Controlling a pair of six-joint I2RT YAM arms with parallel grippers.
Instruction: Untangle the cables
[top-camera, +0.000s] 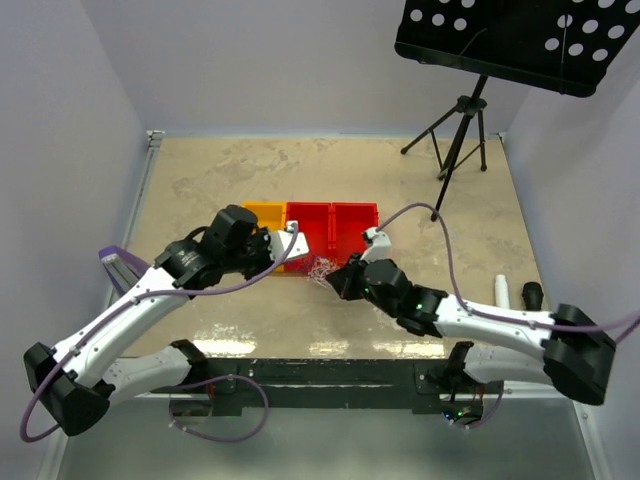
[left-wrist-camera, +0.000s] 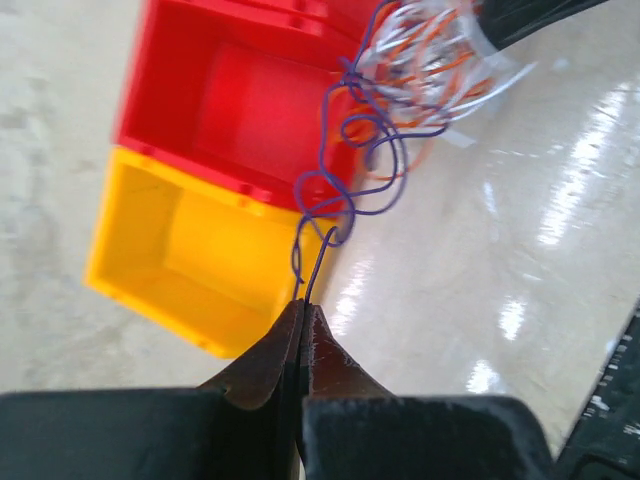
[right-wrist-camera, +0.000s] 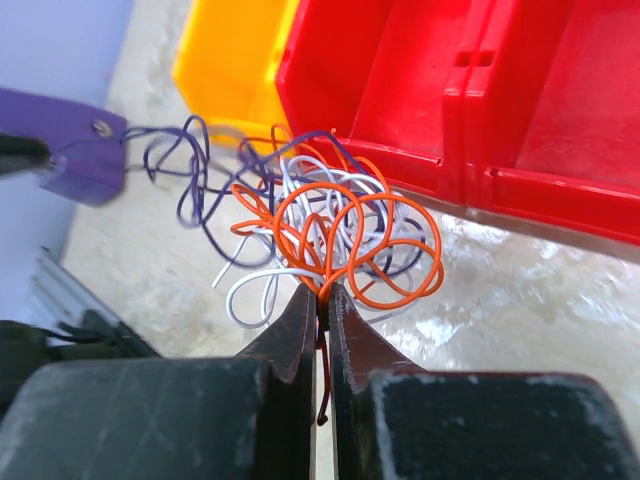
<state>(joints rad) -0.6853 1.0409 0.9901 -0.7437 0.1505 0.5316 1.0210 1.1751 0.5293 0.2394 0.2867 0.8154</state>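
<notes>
The cables (top-camera: 320, 268) are a small tangle of orange, white and dark purple wires held up in the air between my grippers, just in front of the red bins. My left gripper (left-wrist-camera: 303, 300) is shut on the end of the purple wire (left-wrist-camera: 350, 140), which runs up into the tangle (left-wrist-camera: 425, 65). In the top view the left gripper (top-camera: 291, 234) is just left of the tangle. My right gripper (right-wrist-camera: 322, 295) is shut on an orange wire (right-wrist-camera: 400, 285) at the near edge of the tangle; white loops (right-wrist-camera: 250, 295) and purple loops (right-wrist-camera: 190, 175) spread to the left. In the top view the right gripper (top-camera: 337, 277) is just right of the tangle.
A yellow bin (top-camera: 262, 212) and two red bins (top-camera: 308, 225) (top-camera: 355, 222) stand in a row behind the tangle. A music stand's tripod (top-camera: 460, 130) is at the back right. A white cylinder (top-camera: 502, 290) and a black one (top-camera: 533, 293) lie at the right edge.
</notes>
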